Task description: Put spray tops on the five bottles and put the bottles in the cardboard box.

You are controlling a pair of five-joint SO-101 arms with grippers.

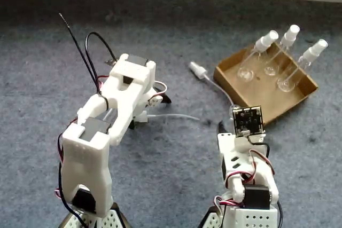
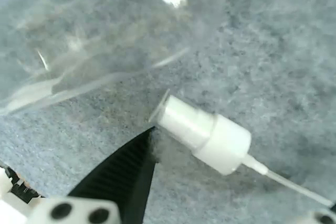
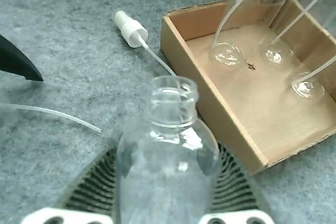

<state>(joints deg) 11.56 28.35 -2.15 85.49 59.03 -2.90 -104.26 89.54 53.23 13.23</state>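
My right gripper [image 3: 168, 161] is shut on a clear, uncapped bottle [image 3: 169, 129], its open neck pointing toward the cardboard box [image 3: 210, 98]. The box [image 1: 243, 92] holds three bottles with spray tops [image 1: 278, 52] on. A loose spray top [image 1: 197, 70] with its long tube lies just left of the box. My left gripper [image 1: 154, 101] is low over the carpet and open. Another spray top [image 2: 202, 136] lies at the tip of its black finger [image 2: 126, 177], and its tube [image 1: 173, 116] trails right. A blurred clear bottle [image 2: 79, 51] lies beyond it.
Grey carpet [image 1: 176, 158] covers the table, with free room between the two arms and in front of the box. Black and red cables [image 1: 88, 57] loop off the left arm. The box's near wall [image 3: 205, 87] stands close beside the held bottle.
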